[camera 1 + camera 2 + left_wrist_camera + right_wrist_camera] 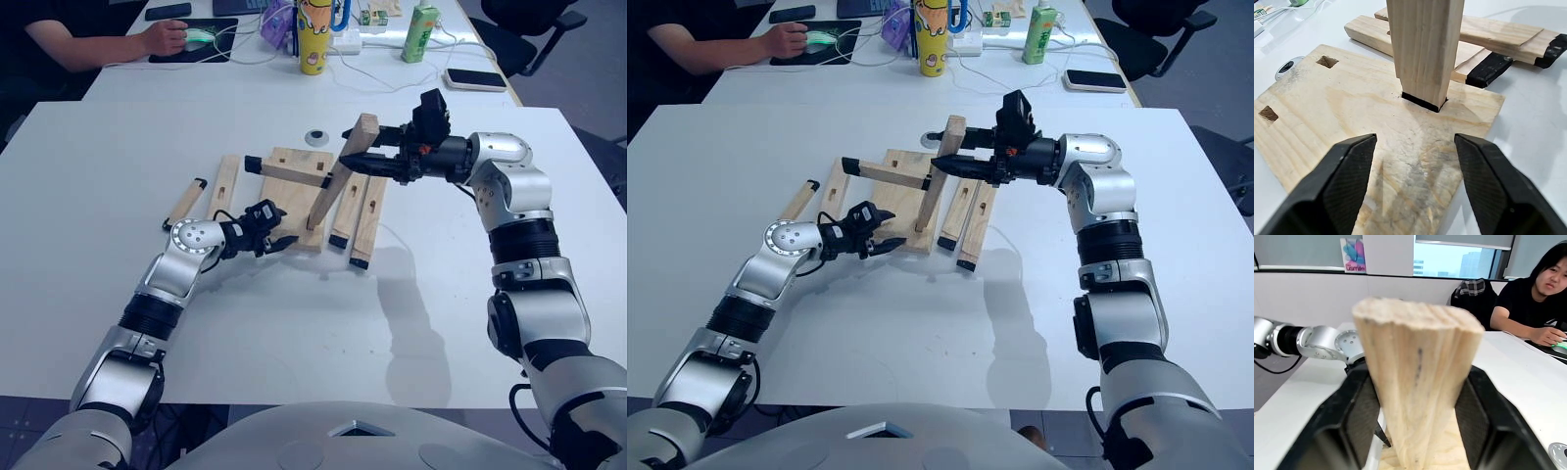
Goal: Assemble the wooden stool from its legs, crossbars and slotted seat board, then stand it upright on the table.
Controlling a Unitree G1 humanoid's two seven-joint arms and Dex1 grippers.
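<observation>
- Stool seat board [299, 201]: lies flat on the table [118, 157], slots facing up. Two slots [1327, 61] seen unfilled.
- left gripper [1415, 139]: at the board's near corner, fingers spread wide, gripping nothing.
- leg [333, 186]: foot entered in a near slot, tilted, judged not fully seated.
- crossbar [289, 173]: fitted into the tilted leg, sticking out above the board.
- loose legs [364, 220]: two, just right of the board, flat.
- further pieces [223, 184]: two, left of the board, flat.
- right gripper [358, 147]: closed around the tilted leg near its top.
- Progress, as judged: early. One leg started; remaining legs, remaining crossbars and the upright stand are outstanding.
</observation>
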